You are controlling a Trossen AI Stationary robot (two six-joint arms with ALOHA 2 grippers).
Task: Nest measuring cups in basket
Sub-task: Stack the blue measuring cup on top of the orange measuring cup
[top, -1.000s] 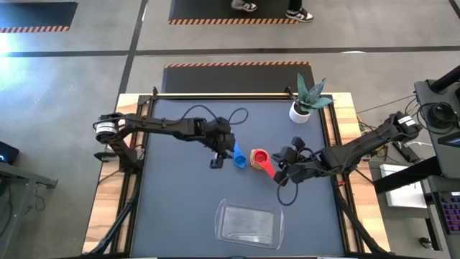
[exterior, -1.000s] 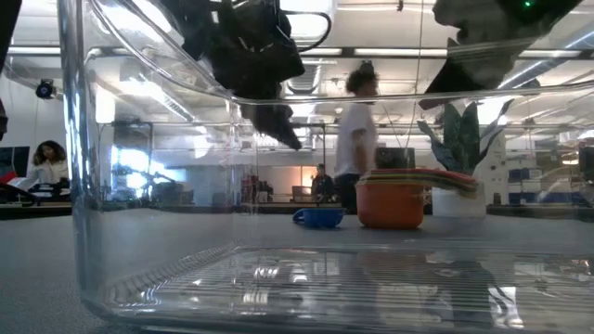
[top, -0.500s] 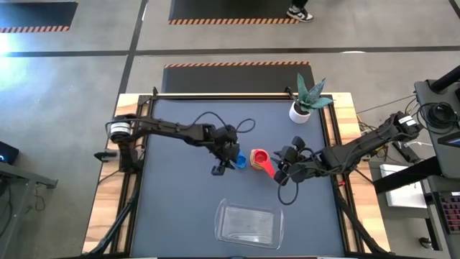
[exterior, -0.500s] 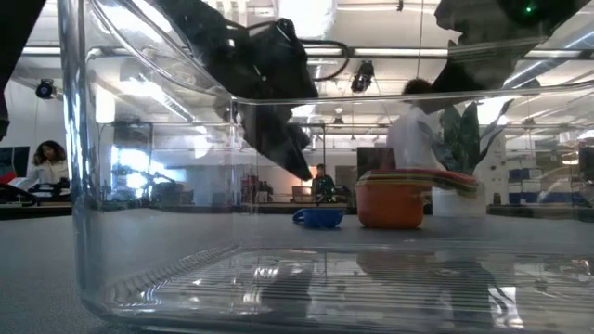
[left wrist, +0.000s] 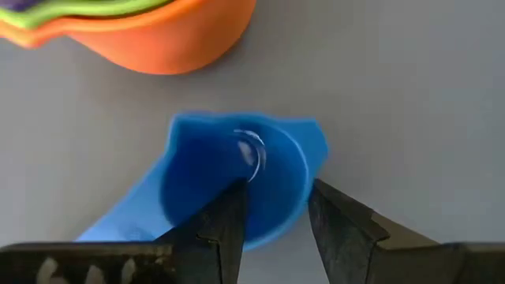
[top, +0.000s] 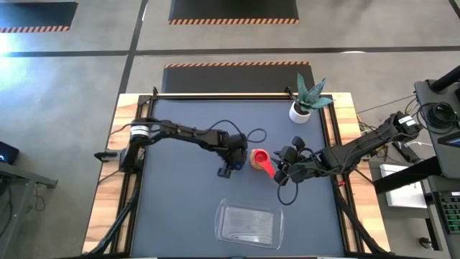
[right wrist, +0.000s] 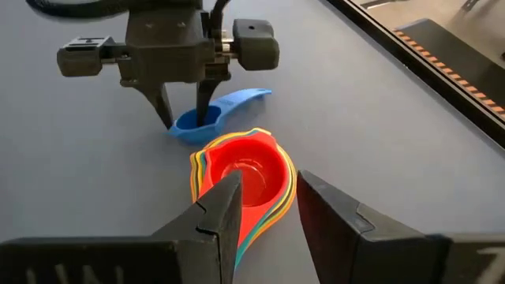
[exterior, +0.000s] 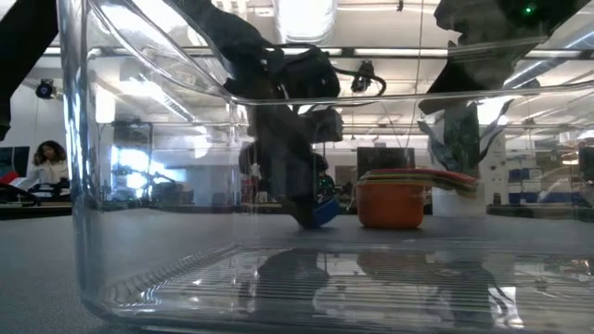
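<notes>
Blue measuring cup [left wrist: 237, 185] on dark table [top: 187, 194], just beside nested cup stack [top: 259, 158]. Left gripper [left wrist: 272, 217] reaches down from left, fingers straddling cup's rim, one inside bowl, one outside, not yet closed. Right gripper [right wrist: 264, 205] raised beside stack, fingers spread, holding nothing. Clear basket [top: 249, 224] near front edge, well apart.

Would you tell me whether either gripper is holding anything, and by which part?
Nothing is held: the left gripper straddles the blue measuring cup's rim, open; the right gripper is empty.
</notes>
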